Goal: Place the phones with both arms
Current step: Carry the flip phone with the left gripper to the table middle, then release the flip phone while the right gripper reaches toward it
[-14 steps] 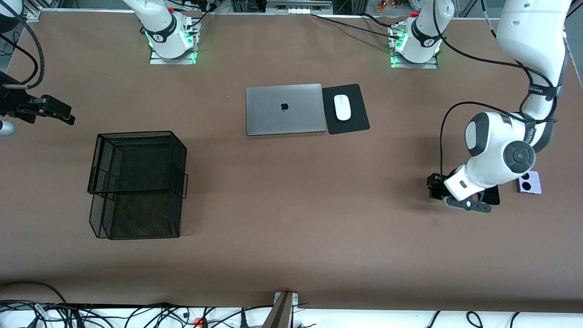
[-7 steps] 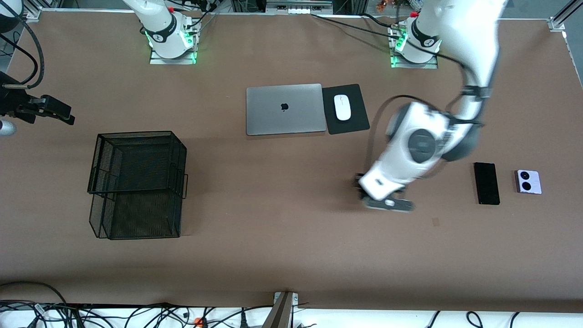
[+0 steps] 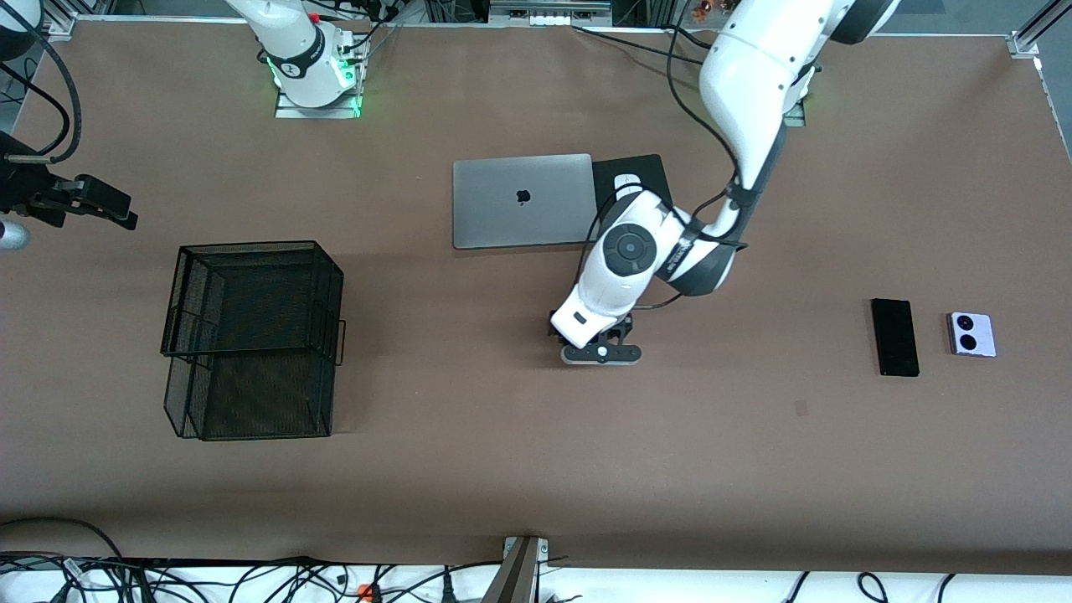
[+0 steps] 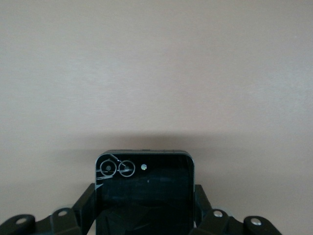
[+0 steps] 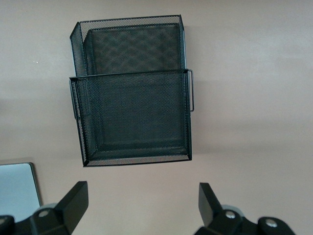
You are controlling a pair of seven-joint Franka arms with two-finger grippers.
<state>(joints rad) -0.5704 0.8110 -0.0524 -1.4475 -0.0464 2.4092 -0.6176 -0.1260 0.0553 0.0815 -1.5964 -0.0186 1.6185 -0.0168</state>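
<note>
Nearest the front camera among the objects, the black mesh basket [image 3: 251,339] stands toward the right arm's end of the table, empty in both tiers as the right wrist view shows; it looks like the place meant for the phones. The left gripper [image 3: 600,349] hangs over bare table in the middle, nearer the camera than the laptop. Its jaws are clamped on the small black flip phone [image 4: 144,193], which the left wrist view shows gripped by its side edges with the camera lenses facing up. Holding it by the edges keeps the phone flat and leaves its free end open, probably for a handover or a clean set-down.

About level with it, toward the left arm's end, the slim black slab phone [image 3: 894,337] and the lavender-white phone [image 3: 971,334] lie just beside each other, not yet picked up.

Farther off sit the grey laptop [image 3: 522,200] and the mouse pad [image 3: 645,172], partly covered by the left arm.

The right gripper [image 3: 102,203] waits over the table's edge at its own end, fingers spread wide and empty, likely ready to receive
</note>
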